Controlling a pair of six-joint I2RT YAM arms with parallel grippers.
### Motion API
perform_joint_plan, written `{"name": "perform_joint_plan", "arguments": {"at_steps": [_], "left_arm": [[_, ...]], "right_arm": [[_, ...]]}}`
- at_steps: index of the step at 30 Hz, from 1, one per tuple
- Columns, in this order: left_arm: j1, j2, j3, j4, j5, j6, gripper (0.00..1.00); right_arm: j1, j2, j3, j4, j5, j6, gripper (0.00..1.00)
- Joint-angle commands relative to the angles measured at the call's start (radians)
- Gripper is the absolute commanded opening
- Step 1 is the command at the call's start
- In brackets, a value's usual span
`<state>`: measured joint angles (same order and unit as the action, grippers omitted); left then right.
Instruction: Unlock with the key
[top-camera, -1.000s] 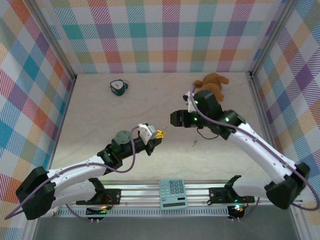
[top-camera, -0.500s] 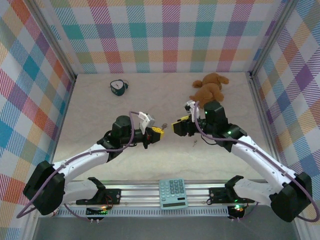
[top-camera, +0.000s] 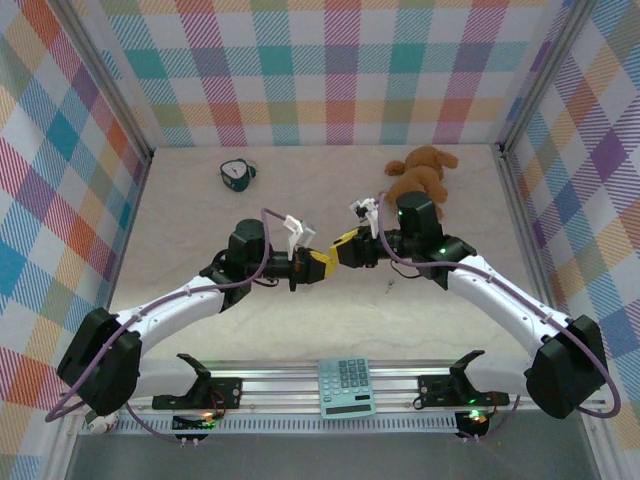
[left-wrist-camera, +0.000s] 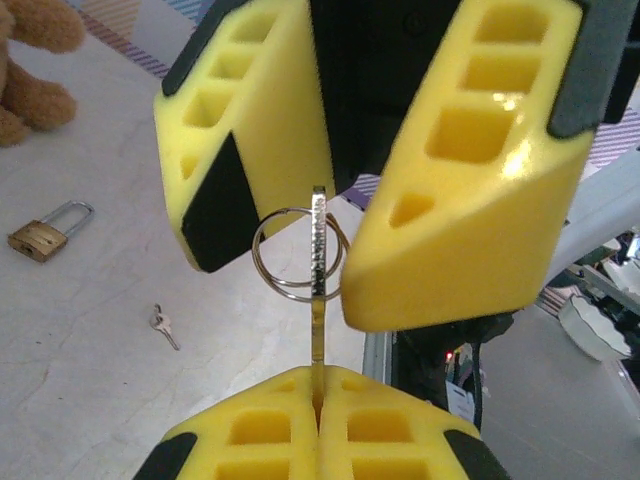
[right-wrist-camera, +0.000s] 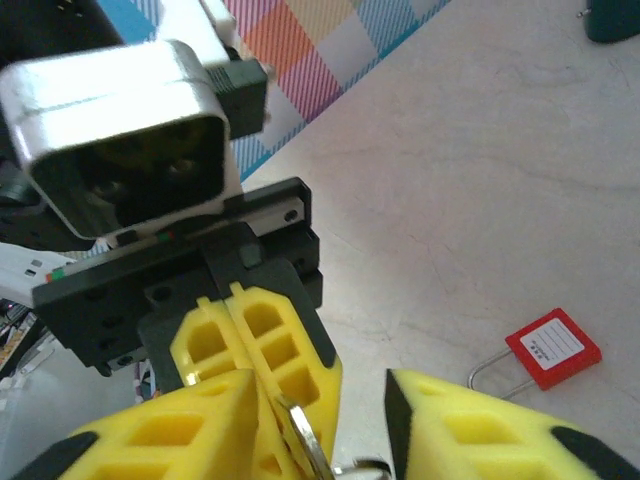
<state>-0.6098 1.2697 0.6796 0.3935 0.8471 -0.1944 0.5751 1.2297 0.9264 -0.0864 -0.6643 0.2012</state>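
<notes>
My left gripper (top-camera: 318, 266) is shut on the blade of a silver key (left-wrist-camera: 318, 300), which stands up from its pinched yellow fingers (left-wrist-camera: 260, 430) with a wire ring (left-wrist-camera: 270, 275) through its head. My right gripper (top-camera: 345, 250) faces it above the table's middle. Its two yellow fingers (left-wrist-camera: 450, 200) straddle the key's head and ring, still apart, with a gap on one side. A brass padlock (left-wrist-camera: 40, 235) lies on the table near the teddy bear. A red padlock (right-wrist-camera: 545, 348) lies on the table below the grippers.
A brown teddy bear (top-camera: 420, 170) sits at the back right, just behind the right arm. A small spare key (top-camera: 390, 287) lies under the right arm. A teal object (top-camera: 237, 175) is at the back left and a calculator (top-camera: 346, 386) on the front rail.
The right gripper has swung left to meet the left gripper and its jaws have narrowed around the key's head. The left gripper has kept the key near the middle.
</notes>
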Motion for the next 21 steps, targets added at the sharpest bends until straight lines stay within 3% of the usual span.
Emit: {"name": "perform_joint_plan", "arguments": {"at_steps": [1,8,16,21], "left_arm": [[0.010,0.013,0.026,0.001,0.054,-0.008,0.00],[0.012,0.007,0.027,0.007,0.047,-0.006,0.00],[0.021,0.027,0.032,0.057,0.066,-0.037,0.00],[0.028,0.042,0.040,0.078,0.075,-0.055,0.00]], "right_arm": [[-0.004,-0.011,0.019,0.038,-0.034,-0.005,0.32],[-0.004,-0.006,0.023,0.011,-0.046,-0.006,0.11],[-0.003,-0.031,0.003,-0.015,-0.060,-0.006,0.23],[-0.003,-0.029,0.001,-0.028,-0.069,-0.011,0.23]]}}
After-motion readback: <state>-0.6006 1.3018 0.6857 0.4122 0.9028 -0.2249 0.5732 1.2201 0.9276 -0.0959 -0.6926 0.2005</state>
